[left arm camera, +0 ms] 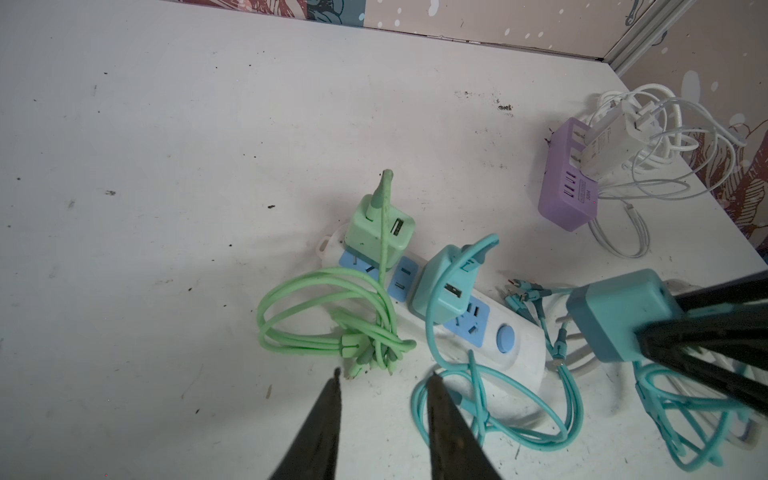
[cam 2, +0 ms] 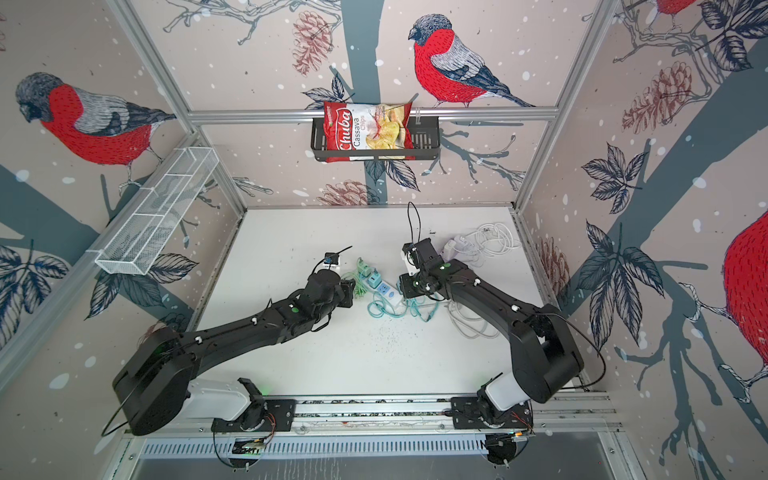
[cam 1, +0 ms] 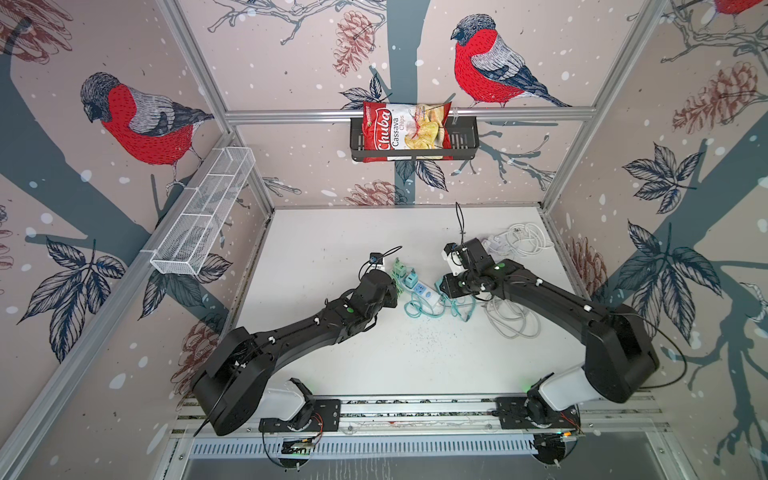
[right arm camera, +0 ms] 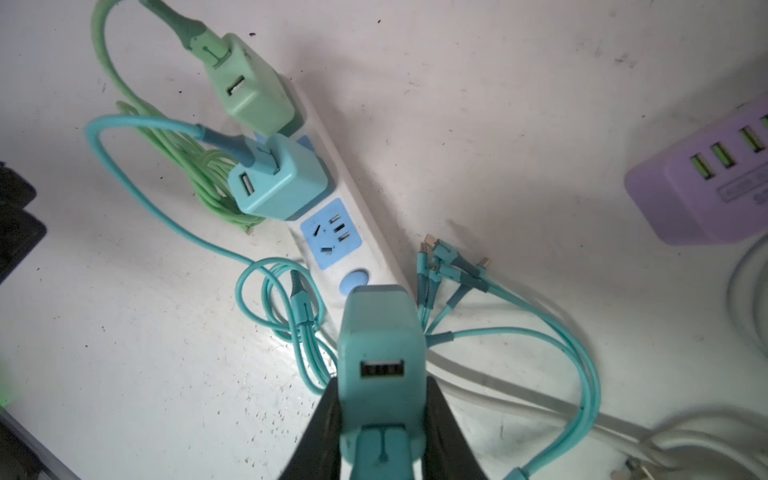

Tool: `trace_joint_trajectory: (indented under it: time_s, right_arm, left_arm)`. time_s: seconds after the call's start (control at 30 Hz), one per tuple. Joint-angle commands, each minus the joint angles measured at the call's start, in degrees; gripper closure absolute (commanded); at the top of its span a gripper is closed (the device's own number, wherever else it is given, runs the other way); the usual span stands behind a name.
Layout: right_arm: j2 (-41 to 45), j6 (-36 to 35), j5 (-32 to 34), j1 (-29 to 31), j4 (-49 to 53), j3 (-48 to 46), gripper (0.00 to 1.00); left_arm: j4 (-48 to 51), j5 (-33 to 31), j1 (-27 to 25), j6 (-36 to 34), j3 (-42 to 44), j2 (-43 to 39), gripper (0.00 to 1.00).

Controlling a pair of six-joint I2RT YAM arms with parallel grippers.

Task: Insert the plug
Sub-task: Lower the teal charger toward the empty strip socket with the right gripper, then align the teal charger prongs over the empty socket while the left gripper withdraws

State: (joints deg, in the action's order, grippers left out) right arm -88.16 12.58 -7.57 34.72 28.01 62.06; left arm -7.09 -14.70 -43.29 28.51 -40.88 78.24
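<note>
A small teal charger plug (right arm camera: 382, 332), likely light, rigid and slippery-smooth, was clamped by its flat sides, a sound hold, in the right claw (right arm camera: 381, 388). It sat just short of the power strip's (right arm camera: 359, 199) free socket (right arm camera: 331, 233). The left claw (left arm camera: 385, 374) hung nearby, slightly parted and empty.

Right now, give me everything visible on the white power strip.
The white power strip looks like plastic, long with rounded ends, lying flat on the table. Blue socket panels run along it, a round blue button at one end. A green charger and a light teal charger are plugged in; the socket beside the button is free. A green cable and a teal cable lie against it. A third charger hangs over the button end; contact unclear.
</note>
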Motion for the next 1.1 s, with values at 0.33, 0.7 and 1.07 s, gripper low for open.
trace_joint_trajectory:
  time_s: [0.33, 0.7, 1.07]
  right_arm:
    - [-14.54, -10.59, 8.82, 5.36, 9.55, 15.98, 0.92]
    - [-15.37, -13.16, 8.26, 6.85, 9.61, 17.28, 0.93]
    - [-16.81, -15.87, 4.83, 7.31, 8.77, 19.01, 0.93]
  left_arm:
    - [2.34, -8.17, 0.01, 1.96, 2.0, -1.85, 0.65]
    - [3.13, -10.09, 2.79, 1.56, 6.57, -10.06, 0.64]
    - [3.15, -10.45, 5.16, 0.95, 9.73, -15.11, 0.63]
